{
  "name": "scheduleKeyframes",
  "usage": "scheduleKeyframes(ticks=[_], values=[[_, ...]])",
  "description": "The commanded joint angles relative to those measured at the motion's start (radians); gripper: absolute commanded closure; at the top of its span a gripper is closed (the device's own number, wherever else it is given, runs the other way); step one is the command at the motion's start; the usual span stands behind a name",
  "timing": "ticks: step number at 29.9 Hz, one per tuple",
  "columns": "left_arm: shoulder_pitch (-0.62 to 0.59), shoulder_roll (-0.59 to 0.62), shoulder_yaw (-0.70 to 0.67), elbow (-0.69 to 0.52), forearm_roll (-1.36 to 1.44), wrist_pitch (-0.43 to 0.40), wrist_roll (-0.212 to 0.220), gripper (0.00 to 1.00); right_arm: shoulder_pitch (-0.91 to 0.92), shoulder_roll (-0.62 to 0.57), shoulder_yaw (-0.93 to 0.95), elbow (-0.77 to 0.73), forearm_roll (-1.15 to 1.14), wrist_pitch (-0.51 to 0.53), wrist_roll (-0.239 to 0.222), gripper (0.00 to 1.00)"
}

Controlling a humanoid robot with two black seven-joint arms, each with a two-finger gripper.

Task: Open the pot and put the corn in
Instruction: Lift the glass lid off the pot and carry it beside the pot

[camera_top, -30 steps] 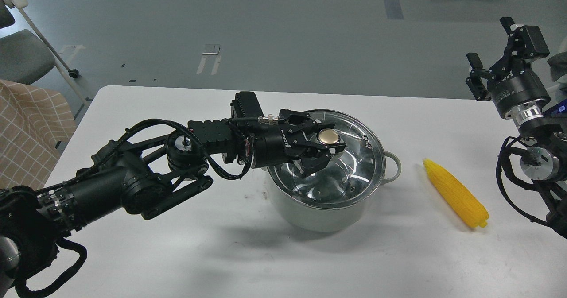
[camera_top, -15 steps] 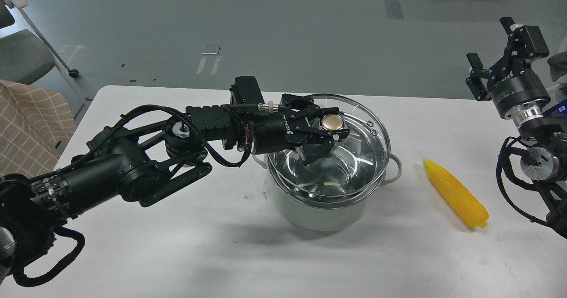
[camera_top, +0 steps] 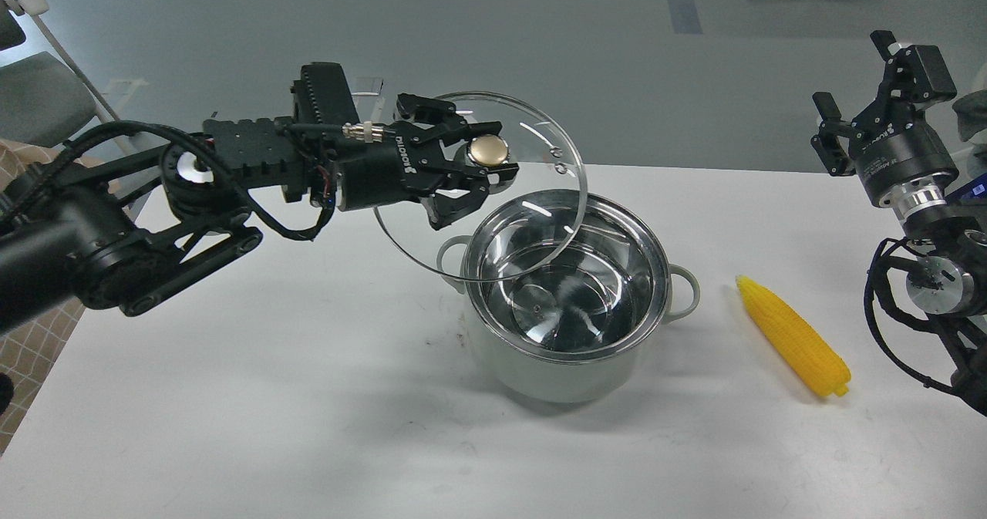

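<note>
Pot (camera_top: 567, 349) first: a round, pale grey-green vessel standing upright near the middle of the white table (camera_top: 270, 426), its shiny steel interior open to the camera and nothing visible inside it but reflections. One small loop handle sticks out on its right side and another on its left, the left one seen partly through glass.

Up and to the left of the pot, the glass lid (camera_top: 532, 187) hangs in the air, tilted, with its lower right edge overlapping the pot's far left rim in this view; whether it touches the rim cannot be told. The lid's brass-coloured knob (camera_top: 489, 150) sits between the fingers of the left gripper (camera_top: 482, 166), whose jaws are clenched around the knob and carry the lid. The left arm reaches in from the left edge, level above the table.

Corn (camera_top: 793, 335), a bright yellow cob with bumpy kernel rows, lies flat on the table to the right of the pot, apart from it, its tapered tip pointing up and left towards the pot's right handle and its blunt end lower right.

At the right edge, the right gripper (camera_top: 867, 95) is raised above the table and well apart from the corn, its jaws spread with nothing between them.

A grey chair (camera_top: 38, 102) stands on the floor beyond the table's far left corner.
</note>
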Motion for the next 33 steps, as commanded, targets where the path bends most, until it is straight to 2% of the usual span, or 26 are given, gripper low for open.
scheduleKeyframes(ticks=[1, 8, 15, 22, 26, 28, 33], values=[[0.029, 0.113, -0.001, -0.009, -0.081, 0.037, -0.011, 0.64, -0.003, 0.002, 0.0, -0.001, -0.001, 0.001, 0.0, 0.0], [0.135, 0.235, -0.001, -0.009, -0.202, 0.127, -0.011, 0.64, -0.006, 0.0, 0.0, 0.0, -0.001, 0.0, 0.0, 0.0], [0.308, 0.24, -0.03, 0.015, -0.304, 0.229, -0.011, 0.64, -0.014, 0.0, 0.0, 0.002, -0.001, 0.001, 0.0, 0.0], [0.438, 0.226, -0.058, 0.176, -0.305, 0.417, -0.011, 0.64, -0.022, 0.0, 0.0, 0.002, -0.001, 0.001, 0.0, 0.0], [0.469, 0.202, -0.058, 0.236, -0.304, 0.456, -0.011, 0.64, -0.025, 0.002, 0.0, 0.002, -0.001, 0.001, 0.0, 0.0], [0.474, 0.176, -0.045, 0.303, -0.302, 0.483, -0.011, 0.64, -0.025, 0.002, 0.0, 0.002, -0.003, 0.0, 0.0, 0.0], [0.532, 0.143, -0.038, 0.382, -0.293, 0.483, -0.011, 0.64, -0.025, 0.002, 0.0, 0.001, -0.003, 0.001, 0.0, 0.0]])
